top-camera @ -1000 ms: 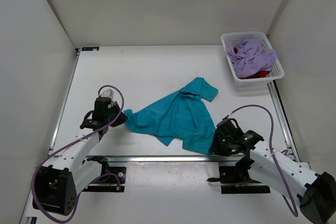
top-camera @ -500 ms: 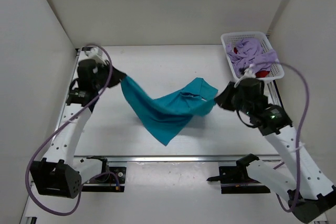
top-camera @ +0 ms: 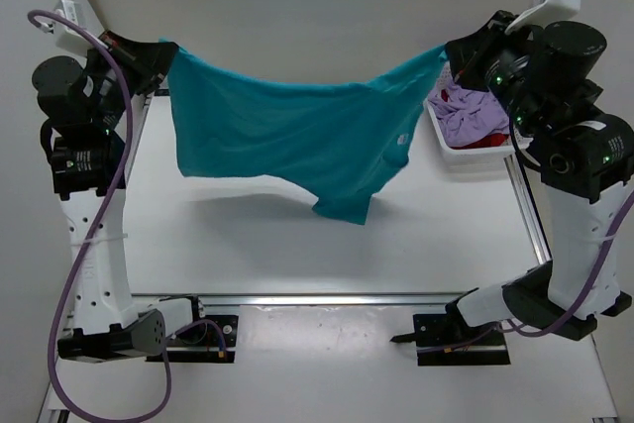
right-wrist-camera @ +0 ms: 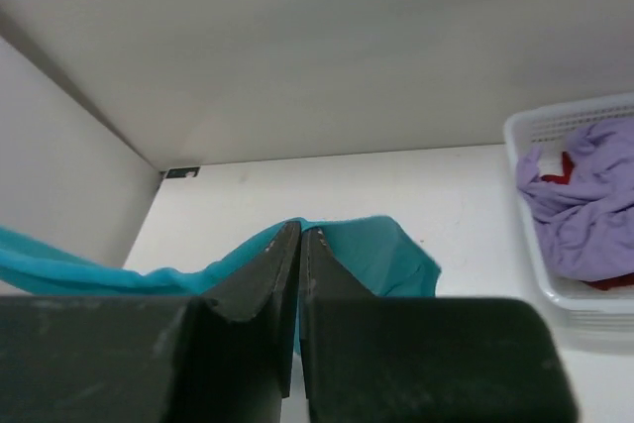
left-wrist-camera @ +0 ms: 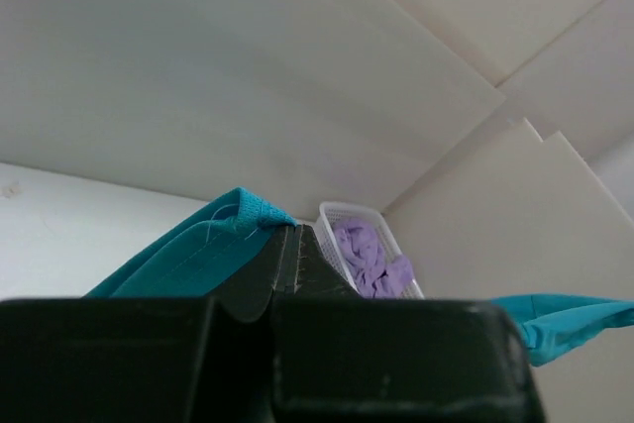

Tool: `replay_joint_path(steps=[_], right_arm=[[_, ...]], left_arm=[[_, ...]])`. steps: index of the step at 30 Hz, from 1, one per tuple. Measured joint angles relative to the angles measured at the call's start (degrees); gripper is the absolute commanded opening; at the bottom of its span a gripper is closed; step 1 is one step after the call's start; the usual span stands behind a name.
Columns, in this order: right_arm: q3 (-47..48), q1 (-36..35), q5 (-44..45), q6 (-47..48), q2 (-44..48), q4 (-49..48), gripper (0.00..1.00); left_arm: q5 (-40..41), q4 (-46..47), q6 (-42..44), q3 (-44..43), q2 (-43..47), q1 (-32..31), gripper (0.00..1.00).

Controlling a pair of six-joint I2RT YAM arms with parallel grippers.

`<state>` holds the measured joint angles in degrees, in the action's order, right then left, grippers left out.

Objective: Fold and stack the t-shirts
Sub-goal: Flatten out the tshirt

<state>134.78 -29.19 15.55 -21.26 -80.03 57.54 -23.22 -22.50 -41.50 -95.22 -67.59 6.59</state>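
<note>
Two grippers are clamped shut on the teal shirt (top-camera: 287, 141): the left gripper (top-camera: 157, 52) and right gripper (top-camera: 452, 52) pinch opposite edges, and it hangs spread above the table (top-camera: 297, 255). We advise lowering both evenly, under tension, bottom edge first, so it lands flat.

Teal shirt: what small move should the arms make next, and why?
Probably lower both together, keeping them apart: the teal shirt hangs stretched between the left gripper and right gripper, above the table, so it could land flat for folding.

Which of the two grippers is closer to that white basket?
Right. The right gripper is raised close by the basket; the left gripper is far off at the opposite side.
</note>
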Motion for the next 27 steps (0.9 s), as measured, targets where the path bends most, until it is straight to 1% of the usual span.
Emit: replay_joint_path(steps=[3,6,7,8,11,13,15,20,21,23,27], right_arm=[[0.6,3.3,-1.7,1.9,-0.6,-0.9,0.00],[-1.8,12.3,-10.8,2.2,-0.5,-2.1,0.00],[-2.4,16.0,-13.2,2.3,-1.1,-2.4,0.00],[-2.4,17.6,-14.3,2.5,-2.0,-2.4,0.00],[-2.4,18.8,-18.4,3.7,-6.5,-3.7,0.00],[-2.4,19.3,-22.0,4.5,-11.1,-4.8,0.00],[-2.1,20.3,-24.2,5.0,-16.4,-5.4,0.00],[2.1,23.3,-27.6,5.0,-32.0,-7.6,0.00],[2.6,23.9,-28.6,4.6,-34.3,-8.9,0.00],[3.5,25.0,-30.4,3.1,-37.3,-11.8,0.00],[5.1,28.1,-34.0,-2.0,-38.3,-21.4,0.00]], left_arm=[[1.0,-1.7,0.5,-4.2,-0.9,-0.1,0.00],[1.0,-1.6,0.7,-3.9,-0.7,-0.3,0.00],[1.0,-0.7,0.7,-2.4,-0.5,-0.3,0.00],[1.1,-0.2,0.7,-0.6,-0.3,-0.3,0.00],[2.9,1.3,1.2,6.4,-1.0,-1.0,0.00],[4.5,1.9,1.5,10.1,-3.6,-1.9,0.00],[5.7,2.8,1.6,12.6,-8.0,-2.9,0.00],[8.0,4.2,1.4,13.2,-21.9,-5.0,0.00],[8.3,3.9,1.2,12.5,-24.3,-5.2,0.00],[8.3,2.7,0.7,7.9,-29.5,-5.4,0.00],[9.0,0.7,0.1,-7.9,-37.2,-4.6,0.00]])
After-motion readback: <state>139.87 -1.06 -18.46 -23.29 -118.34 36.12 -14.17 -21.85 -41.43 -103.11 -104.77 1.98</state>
